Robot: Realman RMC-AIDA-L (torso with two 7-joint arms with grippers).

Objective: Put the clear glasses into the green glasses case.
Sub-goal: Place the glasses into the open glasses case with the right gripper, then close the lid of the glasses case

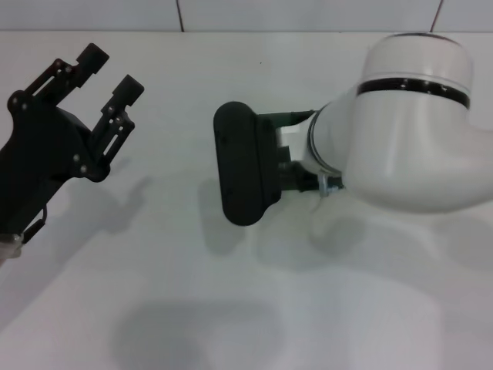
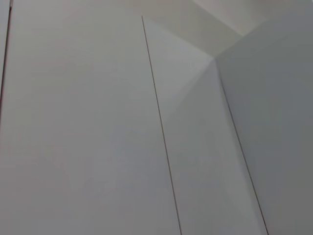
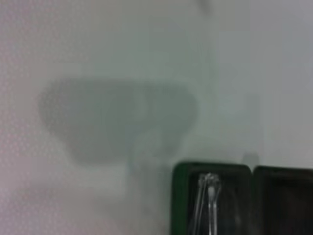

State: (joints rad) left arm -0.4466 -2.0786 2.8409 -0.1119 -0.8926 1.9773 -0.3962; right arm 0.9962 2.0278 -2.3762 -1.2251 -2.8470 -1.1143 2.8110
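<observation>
The green glasses case (image 1: 243, 163) lies open at the table's middle, mostly hidden under my right arm. In the right wrist view the case (image 3: 182, 196) shows its green rim and dark lining. Thin arms of the clear glasses (image 3: 209, 193) lie inside one half. My right gripper (image 1: 289, 166) is low over the case base, largely covered by the white wrist. Far to the left, my left gripper (image 1: 110, 71) hangs open and empty above the table.
The white table (image 1: 231, 308) runs out on all sides of the case. A tiled wall edge (image 1: 231, 31) closes the far side. The left wrist view shows only white panels (image 2: 98, 122) with thin seams.
</observation>
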